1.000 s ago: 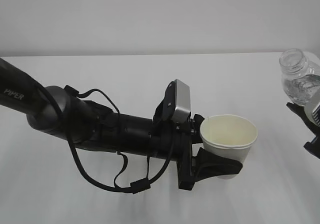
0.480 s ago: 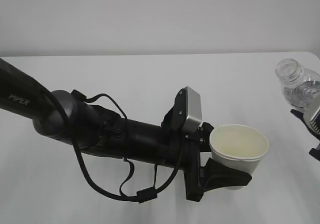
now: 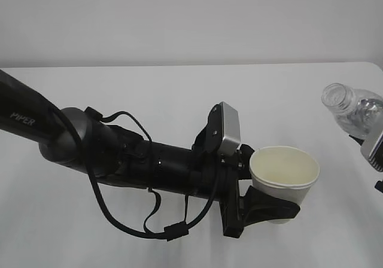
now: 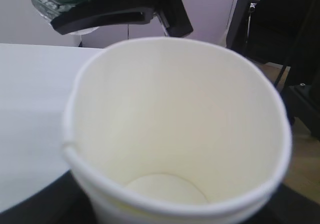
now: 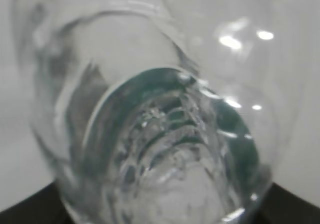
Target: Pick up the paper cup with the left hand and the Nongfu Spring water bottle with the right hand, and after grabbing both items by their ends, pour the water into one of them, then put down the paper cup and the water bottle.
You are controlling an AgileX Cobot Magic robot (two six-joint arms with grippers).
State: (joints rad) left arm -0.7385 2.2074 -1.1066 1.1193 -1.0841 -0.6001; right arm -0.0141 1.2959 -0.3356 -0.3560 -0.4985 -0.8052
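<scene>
Left black two-finger gripper (image 3: pixel 263 205) clamps small white paper cup (image 3: pixel 283 175) (empty, upright); right gripper (image 3: pixel 374 154) clasps clear capless plastic bottle (image 3: pixel 353 107), neck tilted toward cup

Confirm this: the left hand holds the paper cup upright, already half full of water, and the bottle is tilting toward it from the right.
Wrong on one count: the paper cup is empty, its dry bottom showing in the left wrist view. The left hand does hold it upright, and the bottle tilts toward it.

Matt white paper cup (image 3: pixel 283 173) (cream inside); clear glossy ribbed plastic bottle (image 3: pixel 354 107); smooth matt white table (image 3: pixel 149 94).
</scene>
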